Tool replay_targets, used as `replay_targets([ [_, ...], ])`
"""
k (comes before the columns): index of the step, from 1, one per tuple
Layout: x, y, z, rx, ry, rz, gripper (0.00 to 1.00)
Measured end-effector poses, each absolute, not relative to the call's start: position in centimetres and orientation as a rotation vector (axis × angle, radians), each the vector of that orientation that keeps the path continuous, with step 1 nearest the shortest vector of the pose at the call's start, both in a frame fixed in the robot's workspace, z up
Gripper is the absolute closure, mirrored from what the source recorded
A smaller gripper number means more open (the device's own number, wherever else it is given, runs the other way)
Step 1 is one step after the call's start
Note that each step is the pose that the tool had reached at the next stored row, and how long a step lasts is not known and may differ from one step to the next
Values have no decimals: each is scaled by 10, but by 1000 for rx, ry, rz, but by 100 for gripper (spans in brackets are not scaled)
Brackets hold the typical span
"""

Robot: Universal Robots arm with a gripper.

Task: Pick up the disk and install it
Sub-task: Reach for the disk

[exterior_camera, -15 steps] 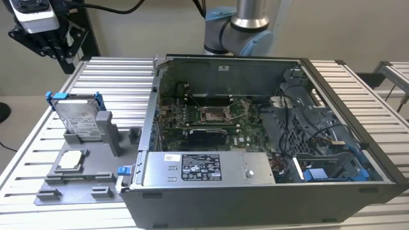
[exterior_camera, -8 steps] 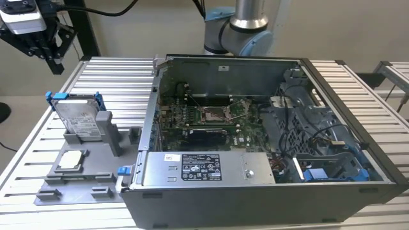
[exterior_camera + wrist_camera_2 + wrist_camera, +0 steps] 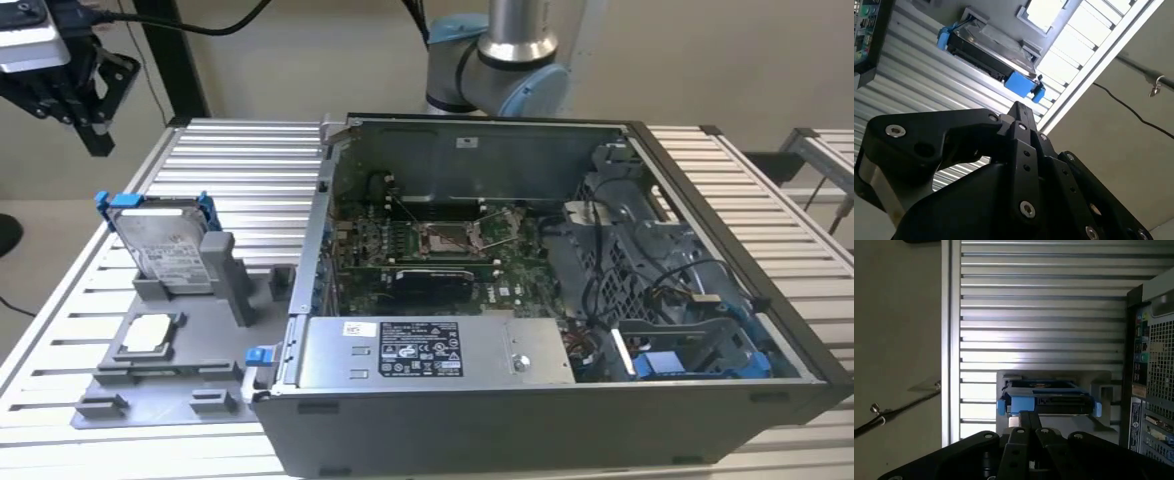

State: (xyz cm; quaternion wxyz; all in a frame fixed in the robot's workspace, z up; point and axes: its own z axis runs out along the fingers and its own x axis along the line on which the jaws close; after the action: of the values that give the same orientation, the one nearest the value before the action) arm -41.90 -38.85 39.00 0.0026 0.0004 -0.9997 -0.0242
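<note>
Starting nearest in the exterior view: seeing an open computer case lying on the slatted desk, with a grey metal box carrying a black-and-white label at its near edge. Finding, at about 8 o'clock from the case, a grey holder on the desk, and on it a small white-topped chip lying flat. Going a little further, at about 9 o'clock from the case: seeing the disk standing upright in a slot of this holder, leaning slightly, with its blue carrier showing at both upper corners. Looking deeper into the case, noticing the green motherboard with its processor socket. Reaching the far side, at about 11 o'clock from the disk and well apart from it: finding the end effector hanging in the air past the desk edge, pressed closed and gripping nothing. Seeing, in both wrist views, the fingertips meeting and pointing toward the disk. Noticing at 12 o'clock, behind the case, the arm's base.
</note>
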Motion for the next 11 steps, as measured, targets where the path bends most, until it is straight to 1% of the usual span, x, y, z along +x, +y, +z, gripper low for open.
replay_targets([
  [11, -424, -389, 389, 3, -3138, -57, 100],
])
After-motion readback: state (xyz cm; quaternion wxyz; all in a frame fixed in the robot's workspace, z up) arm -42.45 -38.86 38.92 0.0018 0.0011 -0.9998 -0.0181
